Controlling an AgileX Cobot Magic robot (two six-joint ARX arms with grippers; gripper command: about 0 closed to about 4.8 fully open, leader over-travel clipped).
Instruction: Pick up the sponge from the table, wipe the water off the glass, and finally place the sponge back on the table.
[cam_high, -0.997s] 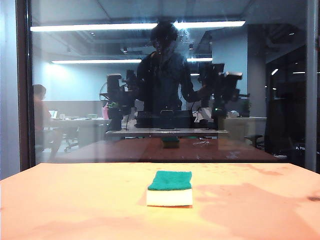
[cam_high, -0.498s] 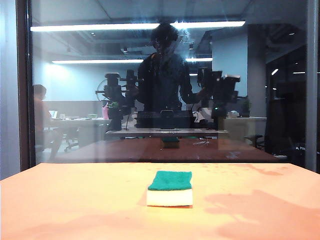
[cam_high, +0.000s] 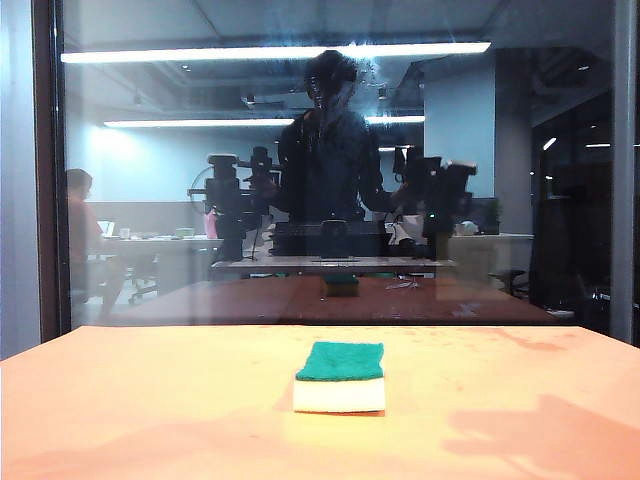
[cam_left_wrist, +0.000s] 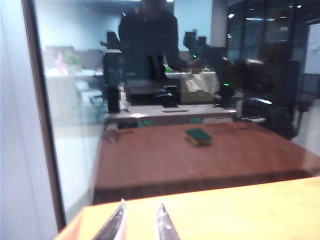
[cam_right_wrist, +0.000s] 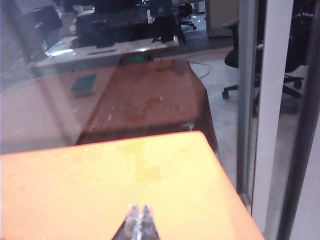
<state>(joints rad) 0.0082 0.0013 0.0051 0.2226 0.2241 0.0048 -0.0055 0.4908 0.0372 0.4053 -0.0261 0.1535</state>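
A: Nearest us, what do the wrist views give?

B: The left gripper hangs over the left corner of the broad orange-tan table, fingertips parted, released, grasping nothing. The right gripper hangs over the right corner, tips pressed together, clenched on nothing.

A: And the sponge?

B: We find the small rectangular sponge, green scouring layer over pale foam, lying flat mid-table, well apart from both grippers.

A: Beyond it?

B: The large upright transparent glass stands along the table's far edge, a dark frame strip on its left. Tiny whitish droplets of water speckle the pane near its base.
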